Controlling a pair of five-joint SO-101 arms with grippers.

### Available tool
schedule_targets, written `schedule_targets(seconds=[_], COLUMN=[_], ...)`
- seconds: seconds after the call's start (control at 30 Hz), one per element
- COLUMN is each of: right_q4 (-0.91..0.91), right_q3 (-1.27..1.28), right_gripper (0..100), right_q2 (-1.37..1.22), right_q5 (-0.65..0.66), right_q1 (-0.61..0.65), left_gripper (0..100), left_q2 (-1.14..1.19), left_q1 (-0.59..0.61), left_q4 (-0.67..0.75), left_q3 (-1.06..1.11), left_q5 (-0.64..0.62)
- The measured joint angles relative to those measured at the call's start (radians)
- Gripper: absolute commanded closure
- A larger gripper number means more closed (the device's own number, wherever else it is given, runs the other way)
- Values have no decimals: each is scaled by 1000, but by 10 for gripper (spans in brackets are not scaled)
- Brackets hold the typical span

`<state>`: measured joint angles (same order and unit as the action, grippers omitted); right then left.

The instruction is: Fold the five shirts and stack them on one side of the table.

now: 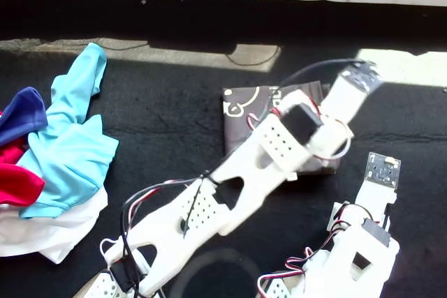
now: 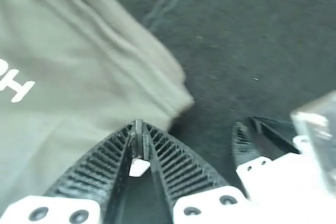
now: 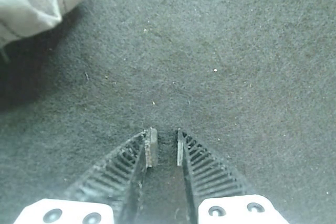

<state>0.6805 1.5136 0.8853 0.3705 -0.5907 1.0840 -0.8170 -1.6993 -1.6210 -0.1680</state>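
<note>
A folded shirt [image 1: 241, 106], dark and greyish, lies near the middle of the black surface [image 1: 167, 102]. It carries white line art and white lettering [image 2: 16, 85], the letters cut off at the picture's edge and not readable. The left claw [image 2: 139, 127] is over the shirt's edge with its fingers pressed together; I cannot tell whether cloth is caught between them. The right claw [image 3: 164, 145] sits just beside the shirt's corner over bare surface, fingers slightly apart and holding nothing. Well apart, at the surface's edge, four garments lie in a loose heap: a navy shirt and a red shirt on top, then a light blue shirt and, at the bottom, a white shirt [image 1: 42, 232].
</note>
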Motion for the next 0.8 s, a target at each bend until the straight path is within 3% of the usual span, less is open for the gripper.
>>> schedule_targets(seconds=[0.2,0.4,0.67,0.8], right_q4=[0,18,434,600], right_q3=[0,-5,-368,-647], right_gripper=[915,911,904,793], right_q2=[0,0,-9,-14], right_q5=[0,0,-117,-132], right_q1=[0,0,8,83], left_gripper=[991,991,991,991], left_q2=[103,66,-295,-560], left_q1=[23,181,324,381], left_q4=[6,-60,-75,-75], left_q3=[-6,-5,221,539], left_q5=[0,0,100,112])
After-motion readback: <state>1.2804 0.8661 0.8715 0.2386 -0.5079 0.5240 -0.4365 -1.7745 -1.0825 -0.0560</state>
